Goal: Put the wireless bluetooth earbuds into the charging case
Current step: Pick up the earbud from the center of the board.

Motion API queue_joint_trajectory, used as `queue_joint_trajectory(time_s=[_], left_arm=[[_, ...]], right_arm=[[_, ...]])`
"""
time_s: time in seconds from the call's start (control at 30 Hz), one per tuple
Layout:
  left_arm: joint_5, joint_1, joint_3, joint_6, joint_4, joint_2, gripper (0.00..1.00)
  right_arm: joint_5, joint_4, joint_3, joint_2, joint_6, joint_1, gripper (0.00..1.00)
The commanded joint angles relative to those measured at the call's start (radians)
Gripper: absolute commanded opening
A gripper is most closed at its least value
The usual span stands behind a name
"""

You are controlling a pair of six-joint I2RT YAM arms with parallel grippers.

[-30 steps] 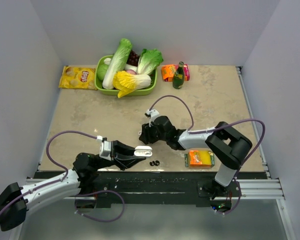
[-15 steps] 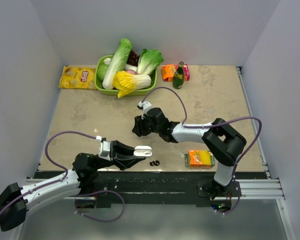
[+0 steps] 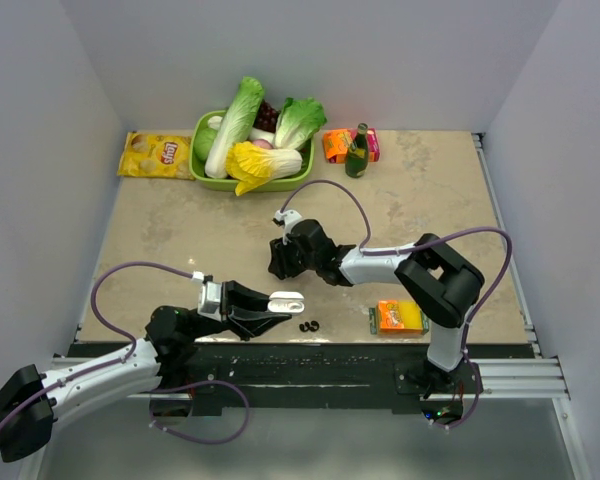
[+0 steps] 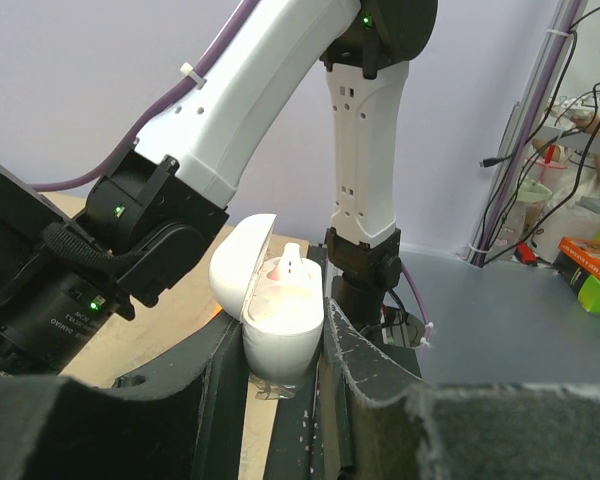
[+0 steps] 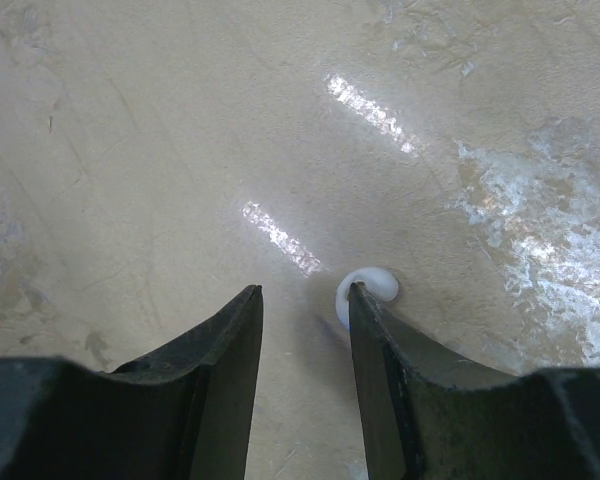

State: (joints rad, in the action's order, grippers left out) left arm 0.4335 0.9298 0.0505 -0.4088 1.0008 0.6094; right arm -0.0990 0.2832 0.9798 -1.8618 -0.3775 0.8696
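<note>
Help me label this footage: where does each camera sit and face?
Top external: above and behind the bases, looking down on the table; both arms, left gripper and right gripper show.
Left wrist: on the left arm, facing the open charging case its fingers clamp; right arm beyond.
Right wrist: facing down at the table; open fingers, white earbud by one tip.
Shared: top and left wrist both show the charging case.
</note>
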Motion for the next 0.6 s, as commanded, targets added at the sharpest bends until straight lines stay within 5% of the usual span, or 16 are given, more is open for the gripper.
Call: queue_joint_trajectory(time_s=[0.0,0.57], left_arm=[[0.001,0.003,-0.13,0.001,0.059,-0.002,0.0],[-0.004,0.003,-0.138,-0.004,0.082,0.01,0.0]], right_arm=[[0.013,-0.016,0.031,-0.017,0.017,0.003,0.43],[0.131,-0.041,-0.021,0.013,0.014,0.003,0.36]])
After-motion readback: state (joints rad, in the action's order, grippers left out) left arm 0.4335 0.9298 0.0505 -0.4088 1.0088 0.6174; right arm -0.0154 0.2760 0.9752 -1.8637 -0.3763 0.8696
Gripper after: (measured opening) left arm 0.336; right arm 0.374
